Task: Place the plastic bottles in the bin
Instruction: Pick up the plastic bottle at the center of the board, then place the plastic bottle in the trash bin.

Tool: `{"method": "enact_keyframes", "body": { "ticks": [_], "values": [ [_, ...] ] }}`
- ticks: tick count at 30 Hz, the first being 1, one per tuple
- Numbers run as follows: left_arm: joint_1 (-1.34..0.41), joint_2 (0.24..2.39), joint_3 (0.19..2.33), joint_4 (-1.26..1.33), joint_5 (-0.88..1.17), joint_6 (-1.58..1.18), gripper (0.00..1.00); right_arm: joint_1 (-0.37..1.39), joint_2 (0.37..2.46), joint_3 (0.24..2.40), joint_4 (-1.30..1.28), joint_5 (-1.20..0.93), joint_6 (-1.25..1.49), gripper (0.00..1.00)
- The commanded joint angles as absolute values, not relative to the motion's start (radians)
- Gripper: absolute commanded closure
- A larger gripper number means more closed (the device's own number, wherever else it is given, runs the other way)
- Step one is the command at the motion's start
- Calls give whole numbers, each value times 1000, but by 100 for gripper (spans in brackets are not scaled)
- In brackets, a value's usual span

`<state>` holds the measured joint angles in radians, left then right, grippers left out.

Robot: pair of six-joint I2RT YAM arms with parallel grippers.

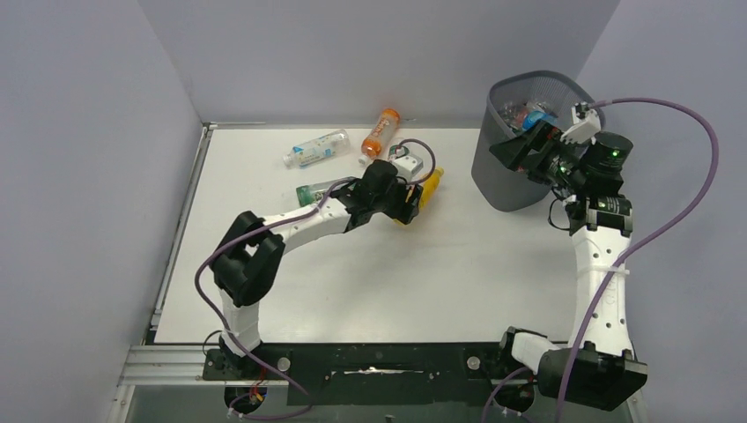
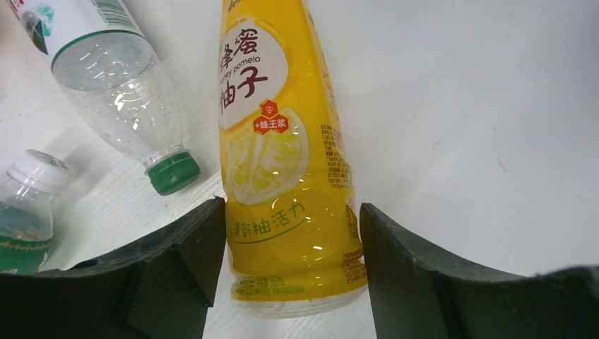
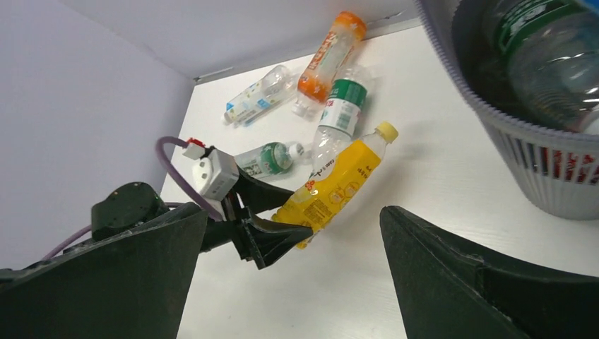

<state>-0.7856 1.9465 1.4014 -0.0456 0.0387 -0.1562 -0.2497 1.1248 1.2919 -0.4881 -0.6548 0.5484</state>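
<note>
left gripper point(image 2: 292, 212) nips the yellow bottle point(image 2: 282, 141), likely light and slick, at its firmer base; right gripper point(image 3: 293, 212) gapes empty

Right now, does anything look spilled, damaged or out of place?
Nothing stands out. The yellow bottle is held up in the left gripper, the orange bottle and clear bottles lie on their sides on the table, no spill; the bin stands upright.
</note>
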Motion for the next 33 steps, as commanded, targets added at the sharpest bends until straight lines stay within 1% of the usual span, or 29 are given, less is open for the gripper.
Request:
{"method": "enact_keyframes", "body": {
  "ticks": [1, 9, 15, 26, 33],
  "values": [
    [-787, 1789, 1351, 58, 89, -204, 61, -201, 1142, 1265, -395, -672, 602, 0],
    [-787, 1616, 1262, 100, 117, -235, 61, -142, 1166, 1180, -276, -722, 715, 1],
    [-790, 1538, 1233, 132, 155, -259, 61, -90, 1195, 1148, -183, -744, 794, 1],
    [-799, 1468, 1216, 186, 214, -296, 61, 7, 1275, 1126, -93, -712, 845, 0],
    [-805, 1475, 1219, 217, 240, -308, 60, 44, 1308, 1131, -61, -710, 859, 1]
  ]
}}
